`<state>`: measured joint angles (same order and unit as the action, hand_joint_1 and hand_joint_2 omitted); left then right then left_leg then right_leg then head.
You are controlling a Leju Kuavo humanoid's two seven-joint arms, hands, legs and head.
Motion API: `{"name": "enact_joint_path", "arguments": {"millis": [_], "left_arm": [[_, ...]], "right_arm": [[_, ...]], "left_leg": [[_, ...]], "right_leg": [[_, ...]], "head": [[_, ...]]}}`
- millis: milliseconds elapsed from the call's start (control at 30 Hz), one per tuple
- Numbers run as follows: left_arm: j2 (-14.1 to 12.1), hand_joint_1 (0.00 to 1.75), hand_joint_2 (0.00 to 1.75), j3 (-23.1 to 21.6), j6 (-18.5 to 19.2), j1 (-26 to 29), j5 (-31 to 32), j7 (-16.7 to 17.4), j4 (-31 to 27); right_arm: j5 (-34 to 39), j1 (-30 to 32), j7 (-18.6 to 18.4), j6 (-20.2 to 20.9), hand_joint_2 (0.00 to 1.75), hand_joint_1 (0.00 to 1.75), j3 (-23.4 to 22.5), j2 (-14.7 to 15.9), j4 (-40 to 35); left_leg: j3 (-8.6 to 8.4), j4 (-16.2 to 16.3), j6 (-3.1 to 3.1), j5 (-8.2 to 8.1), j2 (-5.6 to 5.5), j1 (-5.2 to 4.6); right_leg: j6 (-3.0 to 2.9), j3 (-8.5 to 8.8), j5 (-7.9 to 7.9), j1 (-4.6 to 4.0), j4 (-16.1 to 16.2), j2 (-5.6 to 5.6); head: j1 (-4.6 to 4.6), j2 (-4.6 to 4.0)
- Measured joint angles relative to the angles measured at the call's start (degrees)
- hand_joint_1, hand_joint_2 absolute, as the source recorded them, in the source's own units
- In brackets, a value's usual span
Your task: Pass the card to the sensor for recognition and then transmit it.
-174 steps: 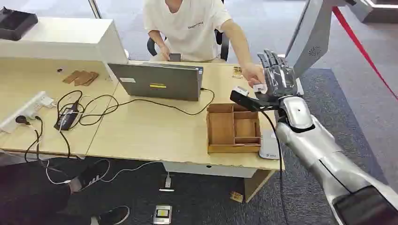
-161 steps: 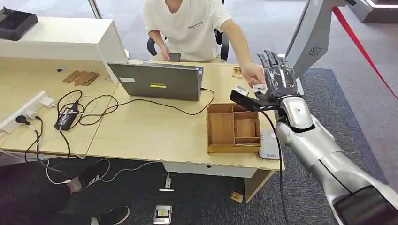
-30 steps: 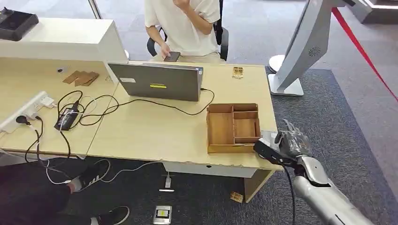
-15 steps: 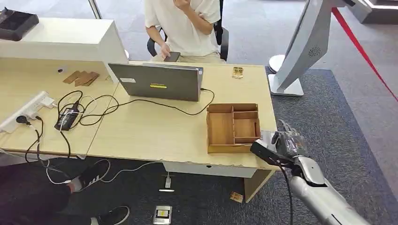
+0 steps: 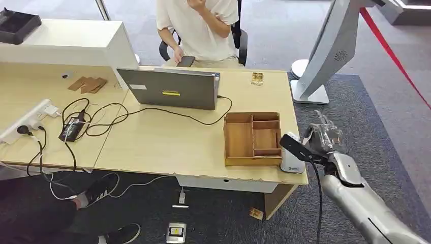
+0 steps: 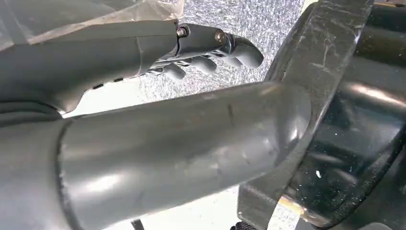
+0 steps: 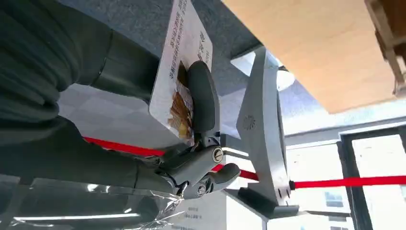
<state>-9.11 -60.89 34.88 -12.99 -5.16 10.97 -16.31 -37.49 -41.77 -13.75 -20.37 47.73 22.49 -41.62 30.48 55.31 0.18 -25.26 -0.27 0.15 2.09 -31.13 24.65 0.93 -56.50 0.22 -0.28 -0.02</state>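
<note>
Light wooden desking is stretching across the scene, carrying a laptop (image 5: 172, 87), a divided wooden tray (image 5: 239, 138) and, at the near right corner, a pale flat sensor (image 5: 291, 162) lying just beside the tray. A person (image 5: 201, 28) is sitting at the far side.

The right hand (image 5: 325, 138) is moving just right of the desk's near corner, close to the sensor, and its thumb is pinching the card (image 7: 179, 72) against the fingers; the card's printed face is showing in the right wrist view. The left hand (image 6: 191, 50) is hanging with its fingers open, holding nothing.

Judging from this, the card is being carried away from the sensor. To do it well, the hand should be carrying the card on to the person, keeping the pinch firm so nothing slips.
</note>
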Motion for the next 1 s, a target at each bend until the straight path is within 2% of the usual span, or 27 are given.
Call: {"name": "enact_joint_path", "arguments": {"millis": [167, 300, 633, 667, 733, 800, 1000], "left_arm": [[0.1, 0.00, 0.00, -0.1, 0.0, -0.5, 1.0, 0.2, 0.0], [0.3, 0.00, 0.00, -0.1, 0.0, -0.7, 1.1, 0.2, 0.0], [0.3, 0.00, 0.00, -0.1, 0.0, -0.8, 1.2, 0.1, 0.0], [0.3, 0.00, 0.00, -0.1, 0.0, -0.8, 1.3, 0.1, 0.0], [0.3, 0.00, 0.00, -0.1, 0.0, -0.9, 1.9, 0.0, 0.0], [0.4, 0.00, 0.00, -0.1, 0.0, -1.4, 2.2, 0.0, 0.0], [0.5, 0.00, 0.00, -0.2, 0.0, -1.8, 2.6, 0.0, 0.0]], "right_arm": [[-1.8, -2.1, -2.3, 0.2, 1.75, 1.75, -2.0, 1.9, -4.5], [-3.2, -4.6, -3.8, 2.2, 1.75, 1.75, -3.3, 3.4, -9.2], [-4.3, -7.3, -4.7, 3.3, 1.75, 1.75, -4.0, 4.7, -15.7], [-4.6, -7.3, -4.6, 3.6, 1.75, 1.75, -4.1, 4.7, -16.0], [-7.3, -8.4, -2.3, 6.6, 1.75, 1.75, -3.6, 4.0, -16.7], [-9.2, -10.1, -2.0, 8.8, 1.75, 1.75, -2.9, 2.6, -17.2], [-9.8, -12.4, -1.6, 10.3, 1.75, 1.75, -1.2, 0.5, -18.1]], "left_leg": [[0.03, 0.0, 0.00, 0.00, 0.00, 0.00], [0.03, 0.0, 0.00, 0.00, 0.00, 0.00], [0.03, 0.0, 0.00, 0.00, 0.00, 0.00], [0.09, 0.0, 0.00, 0.00, -0.02, 0.00], [0.14, 0.0, 0.00, 0.01, 0.00, 0.00], [0.10, 0.0, -0.02, 0.01, 0.09, 0.00], [0.16, 0.0, -0.07, 0.09, -0.13, 0.02]], "right_leg": [[0.00, -0.02, 0.00, 0.00, 0.0, 0.00], [0.00, -0.01, 0.00, 0.00, 0.0, 0.00], [0.00, -0.02, 0.00, 0.00, 0.0, 0.00], [0.00, 0.02, 0.00, 0.00, 0.0, 0.00], [-0.01, -0.08, -0.02, 0.00, -0.1, 0.04], [-0.06, -0.14, -0.05, -0.01, -0.1, 0.15], [-0.07, -0.08, -0.03, -0.09, -0.1, -0.09]], "head": [[0.00, 0.00], [0.00, 0.00], [0.00, 0.00], [0.02, 0.00], [0.00, 0.00], [0.00, 0.00], [0.00, 0.00]]}}
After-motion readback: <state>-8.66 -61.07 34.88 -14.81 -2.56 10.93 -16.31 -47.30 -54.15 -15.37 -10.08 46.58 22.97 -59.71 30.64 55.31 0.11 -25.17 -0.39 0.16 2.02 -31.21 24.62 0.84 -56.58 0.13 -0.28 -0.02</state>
